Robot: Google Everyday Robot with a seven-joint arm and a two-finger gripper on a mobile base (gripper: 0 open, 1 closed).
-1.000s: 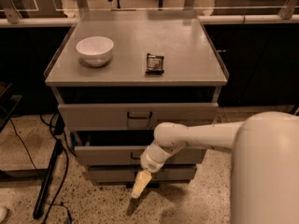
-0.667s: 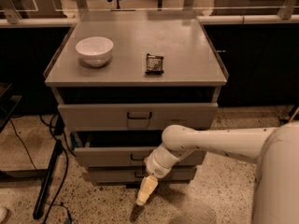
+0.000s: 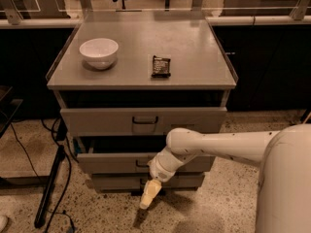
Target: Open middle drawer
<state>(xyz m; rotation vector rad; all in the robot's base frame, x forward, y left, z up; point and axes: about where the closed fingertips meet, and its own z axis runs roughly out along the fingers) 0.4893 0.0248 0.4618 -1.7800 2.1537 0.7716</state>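
The grey cabinet [image 3: 146, 76] has three drawer fronts. The middle drawer [image 3: 109, 163] is the low, wide panel under the top drawer [image 3: 97, 121]. It stands pulled out a little, with a dark gap above it. Its dark centre handle [image 3: 141, 164] is partly hidden by my wrist. My gripper [image 3: 148, 196] hangs on the white arm [image 3: 218, 147], which comes in from the right. It points down toward the floor, in front of the bottom drawer [image 3: 116, 182] and just below the middle drawer's handle.
A white bowl [image 3: 98, 52] and a dark snack packet [image 3: 161, 66] lie on the cabinet top. Black cables and a stand leg [image 3: 51, 188] lie on the speckled floor to the left. Dark cabinets and a rail run behind.
The arm has shifted a little right and down. The gripper sits at about the same height in front of the bottom drawer. The middle drawer stays pulled out by about the same amount.
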